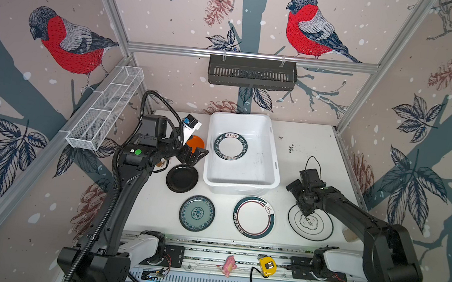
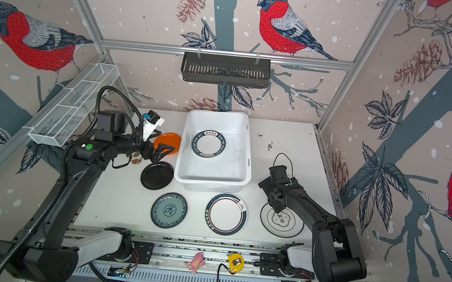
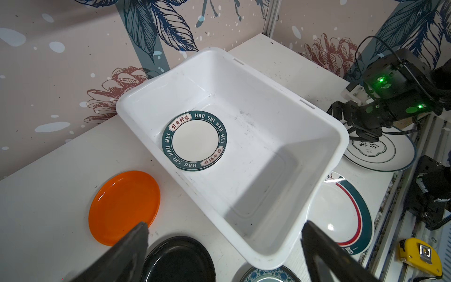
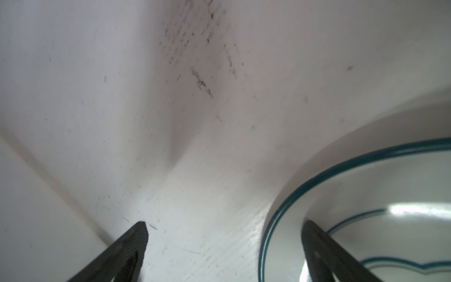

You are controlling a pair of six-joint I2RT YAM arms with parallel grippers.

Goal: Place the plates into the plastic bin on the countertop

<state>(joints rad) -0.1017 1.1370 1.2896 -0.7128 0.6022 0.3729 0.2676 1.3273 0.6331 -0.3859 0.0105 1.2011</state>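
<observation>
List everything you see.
plastic bin: 1, white, centre
lettered plate: 1, white-teal, in bin
orange plate: 1, orange, bin's left
black plate: 1, black, bin's front-left
floral plate: 1, teal, front left
banded plate: 1, white, before bin
ringed plate: 1, white, front right
basket: 1, black, back rail
mesh tray: 1, white, left wall
tape: 1, yellow, front rail
toy: 1, pink, front rail
left gripper: 1, black, near orange plate
right gripper: 1, black, over ringed plate's rim

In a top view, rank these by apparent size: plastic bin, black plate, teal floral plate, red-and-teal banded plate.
1. plastic bin
2. red-and-teal banded plate
3. teal floral plate
4. black plate, only slightly smaller than the floral one; nearly alike.
</observation>
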